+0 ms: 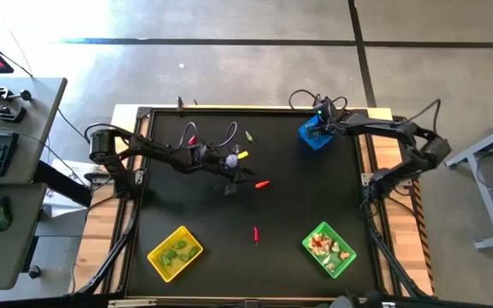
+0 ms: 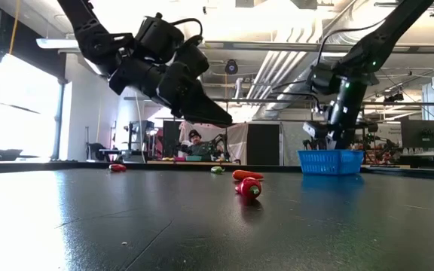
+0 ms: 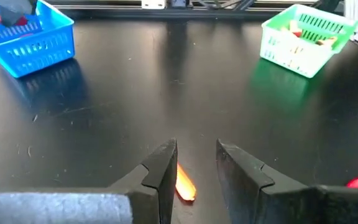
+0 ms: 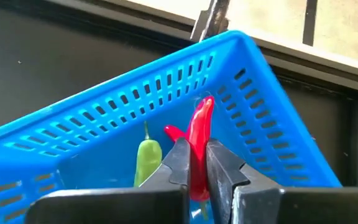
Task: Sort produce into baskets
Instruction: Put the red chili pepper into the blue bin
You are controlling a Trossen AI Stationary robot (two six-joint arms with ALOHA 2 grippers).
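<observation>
Over the blue basket (image 4: 166, 118) at the table's far edge, the right gripper (image 4: 196, 163) pinches a red chili (image 4: 199, 134) just above a green pod (image 4: 148, 158) lying inside — the left gripper (image 3: 196, 163), well apart at mid-table, hovers fingers parted over an orange piece (image 3: 184, 185)

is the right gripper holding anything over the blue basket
Yes: the right gripper is shut on a red chili, above the blue basket.

Two dark, jointed arms trail looping black cables; the right arm (image 1: 400, 137) shows a small green light.
</observation>
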